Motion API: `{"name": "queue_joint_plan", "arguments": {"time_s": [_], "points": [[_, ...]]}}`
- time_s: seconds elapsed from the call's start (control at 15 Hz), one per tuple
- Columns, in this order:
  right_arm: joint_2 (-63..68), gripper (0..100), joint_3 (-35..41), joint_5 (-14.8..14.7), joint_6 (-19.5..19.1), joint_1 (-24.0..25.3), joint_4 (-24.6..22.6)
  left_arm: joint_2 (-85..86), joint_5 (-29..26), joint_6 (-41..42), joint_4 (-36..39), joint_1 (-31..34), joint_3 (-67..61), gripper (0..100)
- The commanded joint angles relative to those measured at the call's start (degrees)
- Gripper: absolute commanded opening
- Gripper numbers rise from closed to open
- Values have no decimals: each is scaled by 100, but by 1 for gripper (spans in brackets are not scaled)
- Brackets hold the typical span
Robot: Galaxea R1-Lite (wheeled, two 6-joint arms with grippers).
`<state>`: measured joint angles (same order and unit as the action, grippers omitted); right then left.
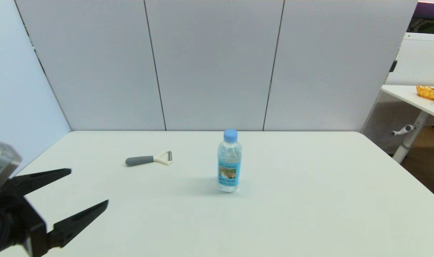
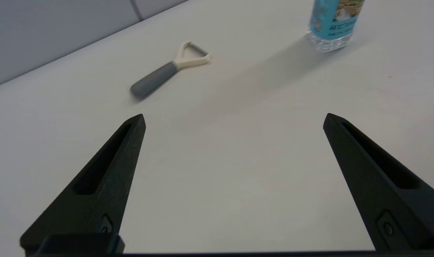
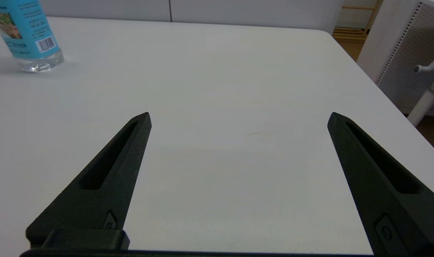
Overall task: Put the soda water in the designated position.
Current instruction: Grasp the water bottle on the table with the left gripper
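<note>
Left gripper (image 1: 89,187) at the near left corner of the worktop (image 1: 309,200), black wedge-shaped fingers (image 2: 106,171) spread wide apart, holding nothing, tips pointing toward the middle. Right gripper (image 3: 239,119) out of the head view; in its own wrist view, likewise spread wide and empty above the smooth, matte white surface. Farther out from the left gripper, a peeler (image 1: 149,159) lying flat: rounded grey handle, cream Y-shaped head. Nearer and to its right, well apart, the soda water (image 1: 229,162) standing upright near the middle: small clear plastic bottle, ribbed base, light-blue screw cap, blue label with a green-brown picture. Behind, grey panel walls (image 1: 213,64).
</note>
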<state>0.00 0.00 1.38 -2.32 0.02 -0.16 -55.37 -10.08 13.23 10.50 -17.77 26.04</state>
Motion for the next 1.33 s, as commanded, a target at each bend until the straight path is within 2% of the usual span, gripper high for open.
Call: {"name": "queue_joint_plan", "arguments": {"time_s": [0.07,0.33,0.73,0.93,1.33], "points": [[9,100,0,3,-6,6,-2,-2461,-90,75,1543,-903,718,100],[9,100,0,3,-6,6,-2,-3718,-354,-127,2519,-1334,1202,100],[9,100,0,3,-6,6,-2,-4931,-372,-567,4092,-1721,1386,100],[9,100,0,3,-6,-2,-2,-5335,-354,-690,4531,-1852,1430,100],[9,100,0,3,-6,6,-2,-5845,-354,-936,4786,-2046,1861,100]]}}
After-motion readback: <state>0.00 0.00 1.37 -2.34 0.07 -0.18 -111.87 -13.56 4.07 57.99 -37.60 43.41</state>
